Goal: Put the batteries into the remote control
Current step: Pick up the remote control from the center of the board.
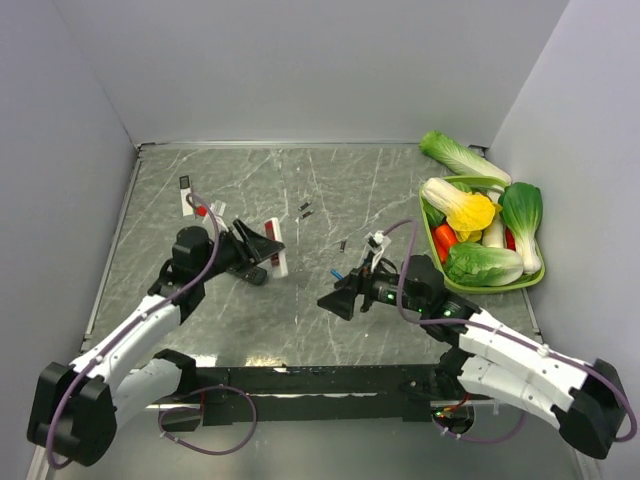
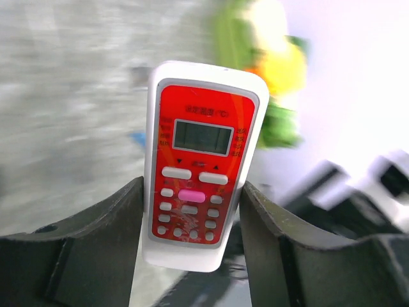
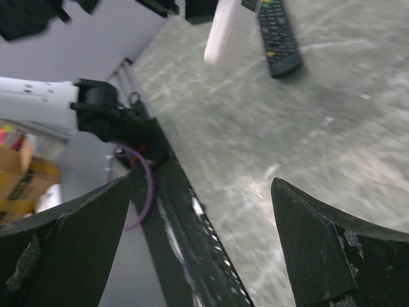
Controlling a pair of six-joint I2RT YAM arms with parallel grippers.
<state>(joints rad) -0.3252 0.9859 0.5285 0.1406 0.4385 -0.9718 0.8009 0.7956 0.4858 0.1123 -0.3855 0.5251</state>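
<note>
Your left tool [image 2: 192,198] pinches the lower end of the red-faced remote control [image 2: 199,160]. Your right tool [image 3: 199,211] stands spread and empty. The batteries [image 1: 305,208] lie loose on the counter [image 1: 240,180] beyond both tools. A vegetable basket [image 1: 495,288] sits far right.

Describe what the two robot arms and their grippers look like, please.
The left arm and right arm have glossy white shell links joined by bulky black joints. A thin purple cable loops along each. The left gripper and right gripper are matte black, with broad wedge-shaped fingers, slightly scuffed.
</note>
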